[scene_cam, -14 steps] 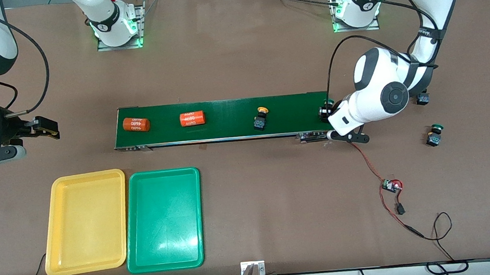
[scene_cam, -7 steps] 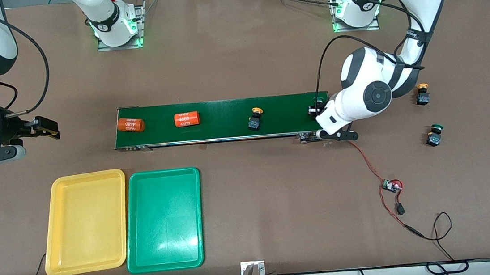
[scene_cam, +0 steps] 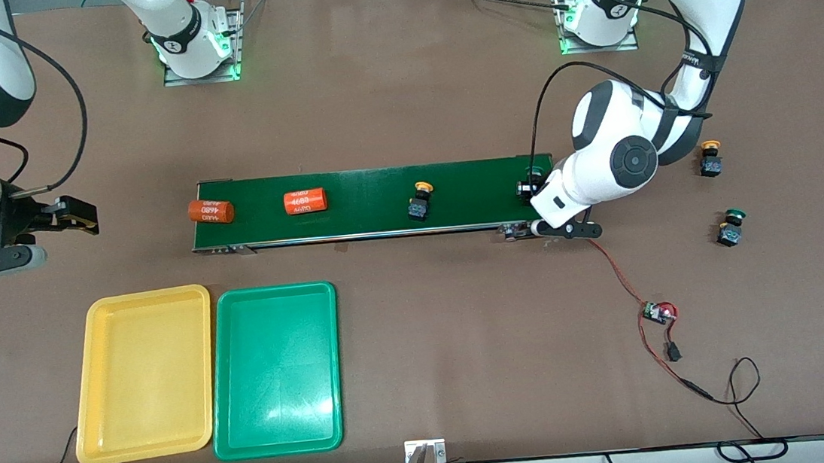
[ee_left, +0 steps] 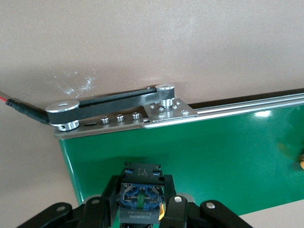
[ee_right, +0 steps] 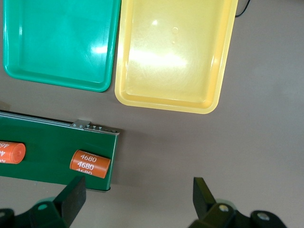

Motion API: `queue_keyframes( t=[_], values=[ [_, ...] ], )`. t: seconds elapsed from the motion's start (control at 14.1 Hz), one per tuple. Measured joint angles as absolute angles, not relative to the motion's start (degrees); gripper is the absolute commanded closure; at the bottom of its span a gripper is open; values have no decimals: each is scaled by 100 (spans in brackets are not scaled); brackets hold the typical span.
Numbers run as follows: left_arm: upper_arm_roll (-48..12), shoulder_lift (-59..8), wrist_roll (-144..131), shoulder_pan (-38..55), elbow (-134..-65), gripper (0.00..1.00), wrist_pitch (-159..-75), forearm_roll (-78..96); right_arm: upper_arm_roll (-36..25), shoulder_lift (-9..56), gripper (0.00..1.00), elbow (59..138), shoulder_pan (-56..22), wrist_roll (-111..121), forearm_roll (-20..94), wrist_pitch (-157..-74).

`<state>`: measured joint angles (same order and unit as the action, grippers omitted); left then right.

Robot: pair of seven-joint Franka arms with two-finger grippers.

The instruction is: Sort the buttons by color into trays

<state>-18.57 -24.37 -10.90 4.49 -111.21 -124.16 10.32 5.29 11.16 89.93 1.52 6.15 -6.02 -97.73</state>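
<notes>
Green button (scene_cam: 532, 178): pinched tight in the left gripper (ee_left: 141, 209), at the conveyor belt's (scene_cam: 371, 201) left-arm end.
Yellow button (scene_cam: 420, 200): on the belt, at nine o'clock from the gripped one in the front view.
Other buttons: yellow (scene_cam: 710, 158) and green (scene_cam: 731, 226) on the table, at the left arm's end.
Trays: yellow (scene_cam: 144, 374) and green (scene_cam: 276, 370) side by side, nearer the camera than the belt.
Orange cylinders (scene_cam: 211, 211): two on the belt's right-arm end.
Right gripper (ee_right: 138, 194): spread wide, waiting over bare table.

front cam sits high, facing the robots' bases across the table (scene_cam: 399, 96), taking in the whole top. left wrist cam looks down close on the conveyor belt (ee_left: 199, 156) end (drive pulley side). right wrist cam hangs higher, over both trays (ee_right: 171, 57) and the belt's other end. all three share the belt.
</notes>
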Motion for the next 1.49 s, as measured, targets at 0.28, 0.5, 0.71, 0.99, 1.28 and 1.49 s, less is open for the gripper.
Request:
queue_keyframes(
  t=[0.28, 0.5, 0.71, 0.99, 1.28, 1.49],
  values=[
    [-1857, -2580, -1090, 453, -11121, 0, -12548, 1032, 535, 1182, 0, 9086, -36, 614, -628, -9830],
    [-1856, -2565, -1084, 453, -11090, 0, -12612, 1032, 540, 1105, 0, 9392, -59, 609, -437, -10107],
    [-1790, -2243, -1100, 396, -11018, 0, -12608, 1032, 523, 632, 0, 10515, -54, 535, 4, -11035],
    [-1677, -1852, -715, -662, -11058, 0, -12448, 1027, 544, -169, 0, 12249, -326, -247, 102, -11884],
    [-1629, -2094, 1590, -1962, -11205, 0, -12437, 1026, 605, -431, 0, 12960, -1410, -1631, 105, -12097],
    [-1596, -2381, 2399, -2339, -11208, 0, -12560, 993, 612, -412, 0, 13053, -1804, -1962, 105, -12269]
  ],
)
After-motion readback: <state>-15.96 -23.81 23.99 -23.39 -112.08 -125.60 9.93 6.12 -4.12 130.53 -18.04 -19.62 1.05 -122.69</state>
